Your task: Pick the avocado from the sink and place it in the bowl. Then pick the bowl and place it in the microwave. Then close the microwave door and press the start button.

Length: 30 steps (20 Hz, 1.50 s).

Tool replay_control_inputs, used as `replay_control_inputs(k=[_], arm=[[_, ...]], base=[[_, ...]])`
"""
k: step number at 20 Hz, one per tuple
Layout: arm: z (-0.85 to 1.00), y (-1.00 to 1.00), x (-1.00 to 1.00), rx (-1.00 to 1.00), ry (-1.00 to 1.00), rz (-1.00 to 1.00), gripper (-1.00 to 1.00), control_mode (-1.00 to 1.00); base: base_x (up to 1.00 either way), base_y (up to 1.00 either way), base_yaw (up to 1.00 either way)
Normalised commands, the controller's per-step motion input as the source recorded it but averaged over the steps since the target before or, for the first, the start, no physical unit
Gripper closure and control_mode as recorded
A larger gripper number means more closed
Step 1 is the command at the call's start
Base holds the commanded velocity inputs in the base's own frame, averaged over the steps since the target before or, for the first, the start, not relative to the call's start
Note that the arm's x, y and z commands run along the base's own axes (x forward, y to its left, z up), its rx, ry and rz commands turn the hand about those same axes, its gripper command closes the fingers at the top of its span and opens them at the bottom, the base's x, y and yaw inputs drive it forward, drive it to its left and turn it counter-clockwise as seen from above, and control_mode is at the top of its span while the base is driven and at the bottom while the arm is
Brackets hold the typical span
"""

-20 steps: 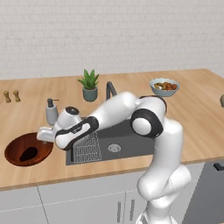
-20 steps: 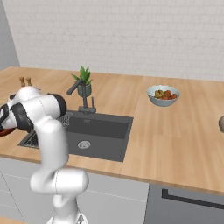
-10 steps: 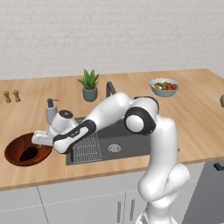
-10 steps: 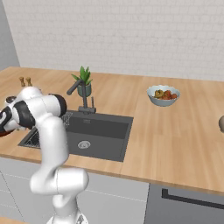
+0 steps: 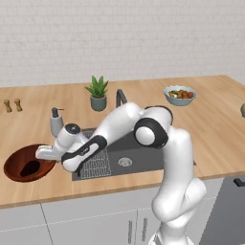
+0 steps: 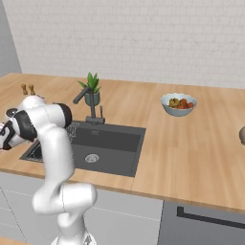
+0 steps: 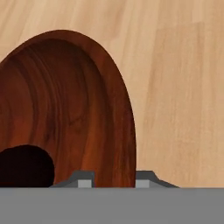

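**Gripper at the bowl's rim, avocado inside**

Left base view: we see the bowl (image 5: 21,167) near the counter's (image 5: 210,124) front edge, toward its left end, just left of the sink (image 5: 127,153). The avocado (image 5: 30,168) lies inside the bowl, near its middle. The arm reaches left across the sink's front-left corner, over the wire rack (image 5: 95,162), and the gripper (image 5: 39,153) sits at the bowl's right rim. A soap dispenser (image 5: 56,122) stands just behind the hand; a potted plant (image 5: 98,93) stands at the sink's back edge beside the faucet (image 5: 120,98). Bare counter lies behind the bowl up to two small shakers (image 5: 12,105) near the back-left.

Right base view: the sink (image 6: 103,141) sits near the front edge; a pale bowl of food (image 6: 178,104) stands well to its right, with open wood between.

Hand view: the bowl's rim (image 7: 127,113) runs between the two fingertips (image 7: 83,178), one inside and one outside the wall, apart from each other. We cannot tell whether they touch the wood. The avocado (image 7: 24,166) lies at the lower left inside. Bare counter lies beyond the rim.
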Motion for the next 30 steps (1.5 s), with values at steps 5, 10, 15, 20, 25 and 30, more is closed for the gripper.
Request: replay_control_inputs(k=[5, 10, 15, 20, 25, 30], arm=[[0.19, -0.10, -0.38, 0.03, -0.19, 0.00, 1.00, -1.00], [0.70, -0.49, -0.44, 0.01, -0.24, -0.02, 1.00, -1.00], [0.98, -0.78, 0.00, 0.09, -0.05, -0.10, 1.00, -1.00], [0.89, -0.67, 0.00, 0.09, 0.02, -0.14, 1.00, -1.00], [1.00, -0.60, 0.00, 0.05, 0.09, -0.13, 1.00, -1.00], [1.00, -0.58, 0.00, 0.00, 0.20, -0.13, 1.00, -1.00]], base=[[0.00, 0.00, 0.00], [0.00, 0.00, 0.00], [0.00, 0.00, 0.00], [0.00, 0.00, 0.00], [0.00, 0.00, 0.00], [0.00, 0.00, 0.00]])
